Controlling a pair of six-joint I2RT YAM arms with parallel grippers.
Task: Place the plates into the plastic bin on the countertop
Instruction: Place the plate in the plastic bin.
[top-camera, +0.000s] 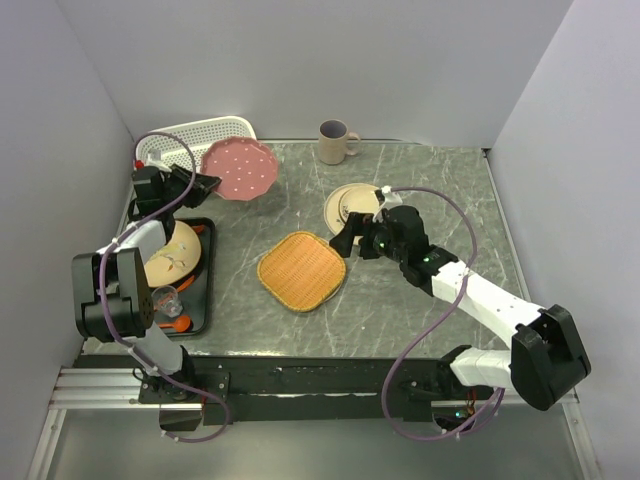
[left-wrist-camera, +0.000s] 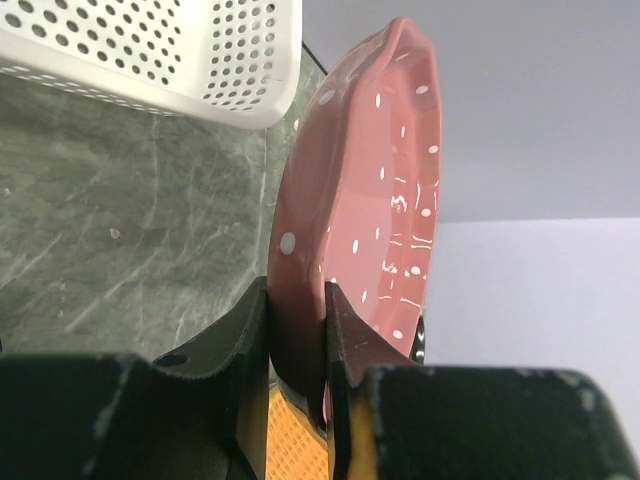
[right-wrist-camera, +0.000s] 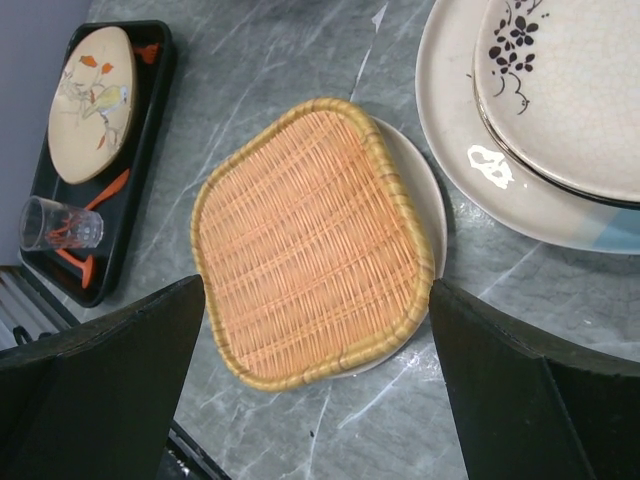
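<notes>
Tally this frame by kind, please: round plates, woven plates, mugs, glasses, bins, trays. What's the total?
Round plates: 5 (pink dotted plate, twig plate, small floral plate, large pale plate, white plate under the woven one)
Woven square plate: 1
Mug: 1
Glass: 1
Bin: 1
Black tray: 1
Total: 10

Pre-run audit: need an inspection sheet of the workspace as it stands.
Surface: countertop, no spills seen.
Job's things: plastic bin far left; pink dotted plate held on edge beside it; cream plate stacked on pale plate; woven tan-orange plate on a white plate; twig plate on black tray.
Clutter: mug; glass and orange utensils on the tray.
Grippers: left gripper shut on the pink plate's rim; right gripper open, holding nothing.
Cables: left cable loops over the bin; right cable arcs over its arm.
Surroundings: plain walls; nothing else seen.
</notes>
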